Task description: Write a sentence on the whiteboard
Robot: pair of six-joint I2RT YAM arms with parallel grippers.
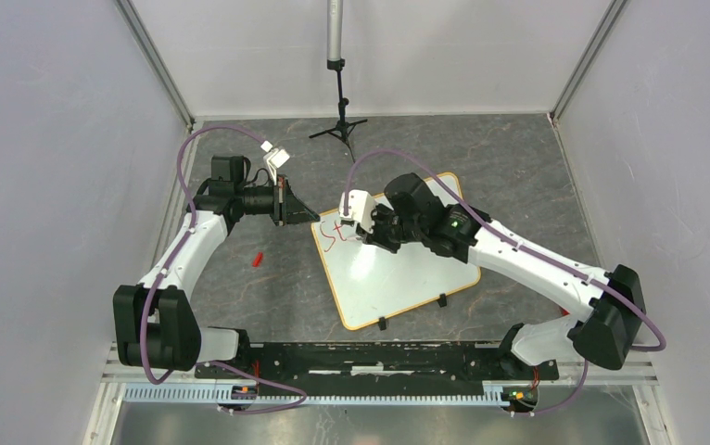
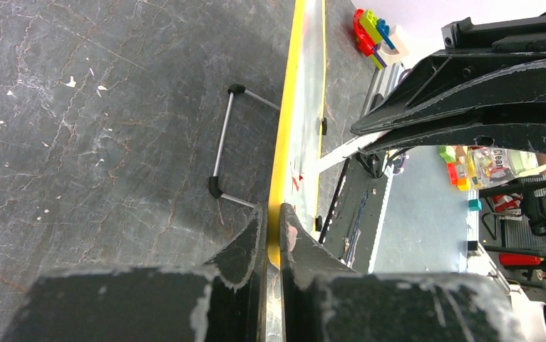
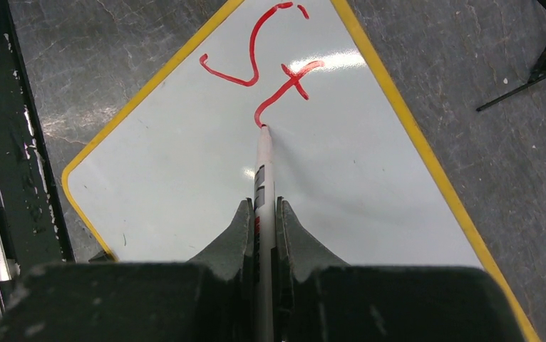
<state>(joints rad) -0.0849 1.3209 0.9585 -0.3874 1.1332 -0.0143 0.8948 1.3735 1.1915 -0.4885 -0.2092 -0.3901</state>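
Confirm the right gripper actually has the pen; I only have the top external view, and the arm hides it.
Observer: Yes. In its wrist camera, the right gripper is shut on a white marker.
Operator: Report where the tip is.
Observer: It touches the whiteboard at the foot of the red t in the sentence.
Operator: Check the left side's hold.
Observer: The left gripper is shut on the whiteboard's yellow edge, with a finger on either side of it.
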